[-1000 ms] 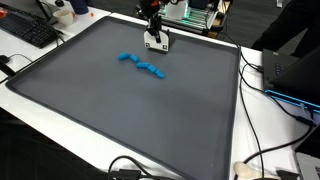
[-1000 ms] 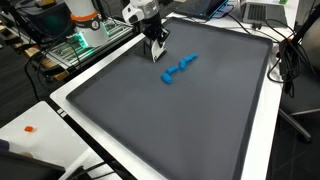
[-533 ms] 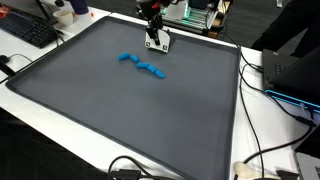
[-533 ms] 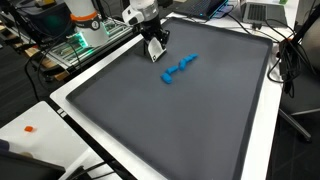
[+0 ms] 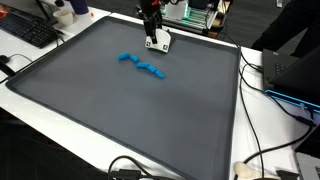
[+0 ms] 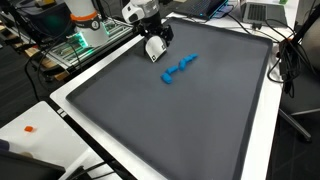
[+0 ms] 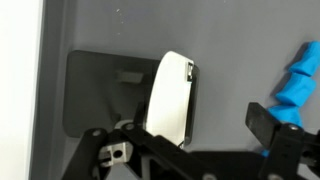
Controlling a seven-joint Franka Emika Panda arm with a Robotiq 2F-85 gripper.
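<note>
White object [image 7: 170,95]: smooth, rounded and oblong, with a dark edge down one side. It is resting on the grey mat [image 5: 120,110] close to the far edge, near the blue piece [image 7: 298,82]. A second ago the gripper [image 7: 180,128] was closed about the object. Its jaws are now standing wide apart on either side, clear of the object, which is showing more fully in an exterior view [image 6: 156,49]. Object and blue piece are keeping their earlier places. In the wrist view the object's long axis is running bottom to top, leaning slightly right at the top. Blue piece: knobbly and jointed, lying as a crooked line. Mat: flat and dull, sitting on the white table [image 5: 40,125].
</note>
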